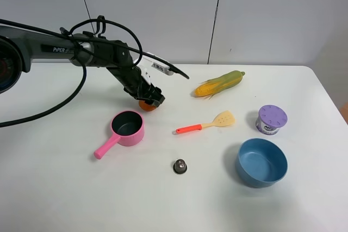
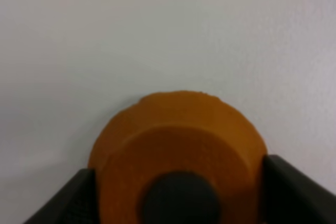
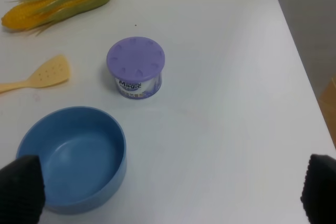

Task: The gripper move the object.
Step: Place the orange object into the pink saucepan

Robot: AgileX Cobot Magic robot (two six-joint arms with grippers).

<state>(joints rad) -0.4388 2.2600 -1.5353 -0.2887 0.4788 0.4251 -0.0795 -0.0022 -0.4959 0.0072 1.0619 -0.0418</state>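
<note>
The object is a small orange-brown dome with a dark grey spot, on the white table just behind the pink saucepan. My left gripper comes down on it from the upper left. In the left wrist view the object fills the gap between the two black fingers, which press against its two sides. My right gripper is wide open and empty above the table by the blue bowl; it does not show in the exterior high view.
A small dark metal knob lies in front of the saucepan. A corn cob, an orange-handled spatula, a purple-lidded can and the blue bowl lie on the right half. The table's right edge is near.
</note>
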